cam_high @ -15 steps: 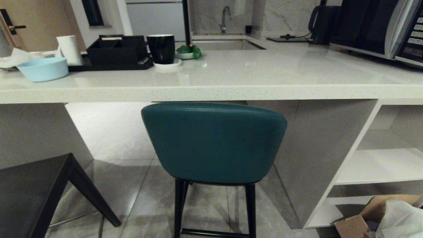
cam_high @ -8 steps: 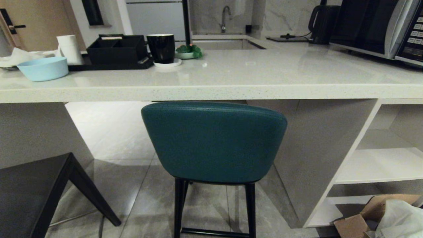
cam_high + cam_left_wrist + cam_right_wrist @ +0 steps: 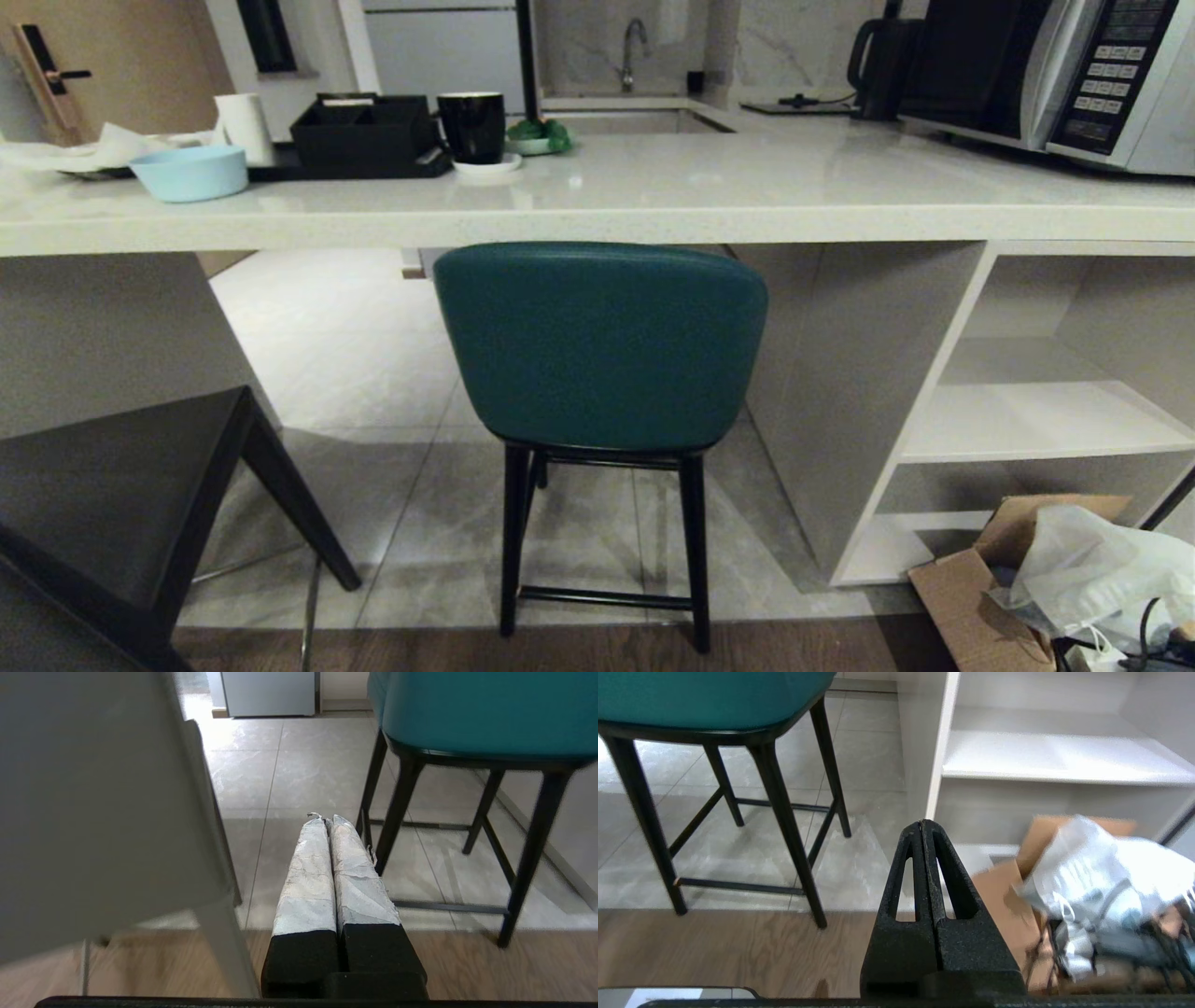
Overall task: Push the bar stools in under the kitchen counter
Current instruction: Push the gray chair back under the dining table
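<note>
Teal stool (image 3: pixel 599 345), smooth curved back, thin black legs, stands at speckled stone worktop (image 3: pixel 597 224) edge. Boxy dark stool (image 3: pixel 121 504) beside it. Left tool (image 3: pixel 327 823), right tool (image 3: pixel 923 828): both closed, empty.

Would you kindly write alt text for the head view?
A teal bar stool stands before an off-white kitchen counter, its back just under the edge. A dark stool sits lower left; a cardboard box lower right.
</note>
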Available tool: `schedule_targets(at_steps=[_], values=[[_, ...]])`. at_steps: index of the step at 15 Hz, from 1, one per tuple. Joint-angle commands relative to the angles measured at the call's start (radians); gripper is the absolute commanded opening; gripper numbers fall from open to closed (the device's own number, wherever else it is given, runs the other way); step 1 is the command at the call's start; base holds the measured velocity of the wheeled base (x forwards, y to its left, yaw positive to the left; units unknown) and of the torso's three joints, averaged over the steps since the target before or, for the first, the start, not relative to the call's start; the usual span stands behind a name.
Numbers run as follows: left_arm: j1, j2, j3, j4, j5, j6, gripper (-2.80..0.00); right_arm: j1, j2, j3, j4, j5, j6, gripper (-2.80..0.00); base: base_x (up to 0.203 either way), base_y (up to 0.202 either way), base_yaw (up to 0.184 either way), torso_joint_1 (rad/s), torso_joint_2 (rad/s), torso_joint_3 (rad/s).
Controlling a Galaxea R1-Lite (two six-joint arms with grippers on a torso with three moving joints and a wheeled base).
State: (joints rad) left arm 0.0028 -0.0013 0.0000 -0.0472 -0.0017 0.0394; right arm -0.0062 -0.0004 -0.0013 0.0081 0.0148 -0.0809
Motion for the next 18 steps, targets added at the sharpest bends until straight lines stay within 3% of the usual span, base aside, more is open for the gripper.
schedule_targets(at_steps=[1, 10, 18], values=[[0.0, 0.0, 0.018, 0.0, 0.0, 0.001, -2.8, 0.0, 0.0, 0.0, 0.001, -0.001, 0.007, -2.8, -0.201, 0.0, -0.003, 0.003, 0.01, 0.003], [0.0, 0.0, 0.018, -0.002, 0.002, 0.001, -2.8, 0.0, -0.001, 0.0, 0.001, -0.001, 0.007, -2.8, -0.193, 0.0, -0.001, 0.002, 0.0, 0.003], [0.0, 0.0, 0.018, -0.002, 0.001, 0.002, -2.8, 0.0, -0.001, 0.0, 0.001, -0.001, 0.007, -2.8, -0.012, 0.008, -0.001, -0.001, 0.0, 0.0]])
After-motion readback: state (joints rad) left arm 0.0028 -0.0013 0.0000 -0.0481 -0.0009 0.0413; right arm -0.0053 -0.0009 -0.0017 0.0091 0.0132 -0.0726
